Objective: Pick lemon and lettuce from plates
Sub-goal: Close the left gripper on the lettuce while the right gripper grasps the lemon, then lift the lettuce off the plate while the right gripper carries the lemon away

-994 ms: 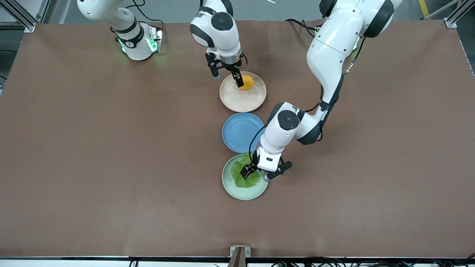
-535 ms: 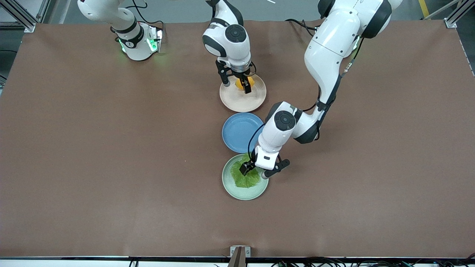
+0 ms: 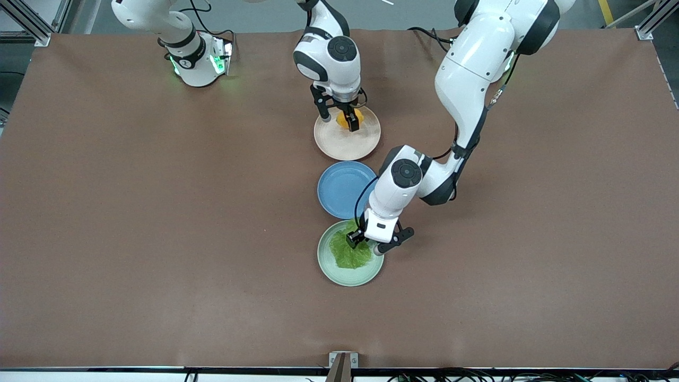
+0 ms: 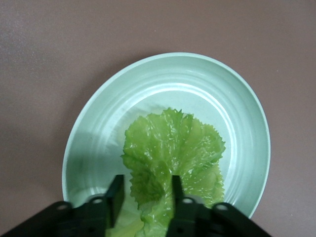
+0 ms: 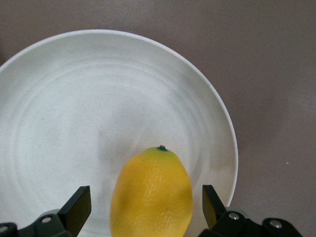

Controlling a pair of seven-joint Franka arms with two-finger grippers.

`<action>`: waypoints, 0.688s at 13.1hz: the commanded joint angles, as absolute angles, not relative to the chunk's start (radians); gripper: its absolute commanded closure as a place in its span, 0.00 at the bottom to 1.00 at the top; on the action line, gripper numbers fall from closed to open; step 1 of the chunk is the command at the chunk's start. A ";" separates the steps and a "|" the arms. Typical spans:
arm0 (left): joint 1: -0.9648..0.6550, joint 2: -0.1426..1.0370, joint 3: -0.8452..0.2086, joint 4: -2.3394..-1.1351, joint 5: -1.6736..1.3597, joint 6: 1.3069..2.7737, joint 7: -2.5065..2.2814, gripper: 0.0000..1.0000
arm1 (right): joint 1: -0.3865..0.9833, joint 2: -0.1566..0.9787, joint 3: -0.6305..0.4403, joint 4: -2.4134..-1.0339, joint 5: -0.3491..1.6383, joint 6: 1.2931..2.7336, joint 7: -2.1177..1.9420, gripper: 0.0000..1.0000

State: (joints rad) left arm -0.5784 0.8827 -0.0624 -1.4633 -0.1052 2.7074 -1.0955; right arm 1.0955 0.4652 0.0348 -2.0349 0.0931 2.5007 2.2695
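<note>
Right pincer point(image 5: 143, 210) spread astride lemon point(image 5: 152, 192), tip outward; left pincer point(image 4: 145, 192) spread over lettuce point(image 4: 173, 158).

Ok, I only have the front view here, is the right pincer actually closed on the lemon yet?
Observer: No. The right wrist view shows the right pincer open, with the lemon between its fingers and a gap on each side.
Operator: And the left one on the lettuce?
Observer: The left pincer is open too, narrower, its fingers straddling a raised fold of the lettuce, which lies on the green plate.
</note>
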 commanded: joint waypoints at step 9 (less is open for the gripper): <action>-0.574 0.783 -0.060 -1.460 -0.115 2.659 -1.115 0.96 | 1.082 0.488 0.006 -1.977 0.025 2.505 2.214 1.00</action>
State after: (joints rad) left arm -0.5775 0.8580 -0.0625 -1.4411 -0.1052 2.7065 -1.0993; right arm 1.0993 0.4926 0.0232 -1.9970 0.0430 2.5173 2.2632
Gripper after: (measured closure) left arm 0.956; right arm 0.322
